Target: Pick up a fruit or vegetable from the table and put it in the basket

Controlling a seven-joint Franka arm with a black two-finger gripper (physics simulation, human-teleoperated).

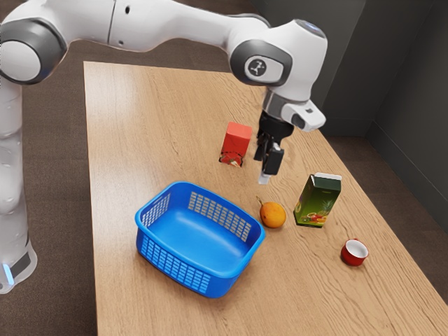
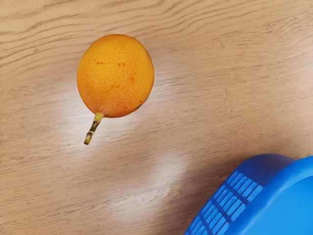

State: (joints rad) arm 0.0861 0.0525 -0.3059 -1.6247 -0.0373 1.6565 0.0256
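One orange fruit (image 1: 273,215) with a short stem (image 2: 93,129) lay on the table (image 1: 140,301), just beside the blue basket (image 1: 175,264) and outside it. The step in hand was, by my judgement, the approach before the grasp: the gripper (image 1: 264,178) hung above the table with the fruit below it, and the basket held nothing that could be seen.

How wide the gripper stood I could not tell; its side-on pose in the exterior view hid that. The fruit was apart from it, lower down and somewhat toward the exterior view's right and the near side. The stem leaned away from that view's camera.

The next move called for a small shift to centre over the fruit's round body, then a straight descent with the gripper spread enough to pass both its sides. The basket's rim was near enough that a careless path down might have knocked it, and a pinch on the stem alone would likely have slipped. The smooth round skin might have rolled if touched off centre. The green carton (image 1: 318,201) stood near the fruit on the side away from the basket, so the descent wanted care there too.
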